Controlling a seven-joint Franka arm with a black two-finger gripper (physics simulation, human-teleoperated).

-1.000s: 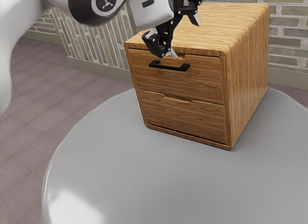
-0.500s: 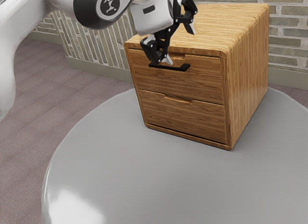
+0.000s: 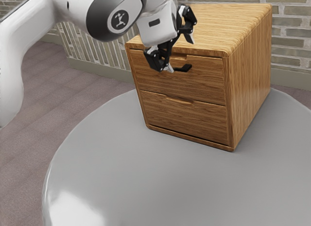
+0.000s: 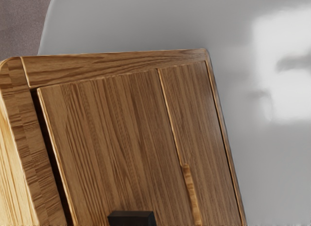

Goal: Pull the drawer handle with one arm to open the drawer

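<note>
I am keeping my gripper's fingers spread apart, one covering the black handle's [image 3: 183,68] end on the top drawer [image 3: 194,85], ready to hook and pull; the drawer looks shut.

A round grey worktop [image 3: 146,187] with a glossy surface filled the foreground, with pale highlights near its front edge. Beyond it lay a dull purple-brown floor [image 3: 43,104]. A brick wall [image 3: 291,46] closed the background, with a pale skirting strip [image 3: 97,69] along its foot. A white slatted panel [image 3: 92,48] stood against the wall toward the exterior view's left.
</note>
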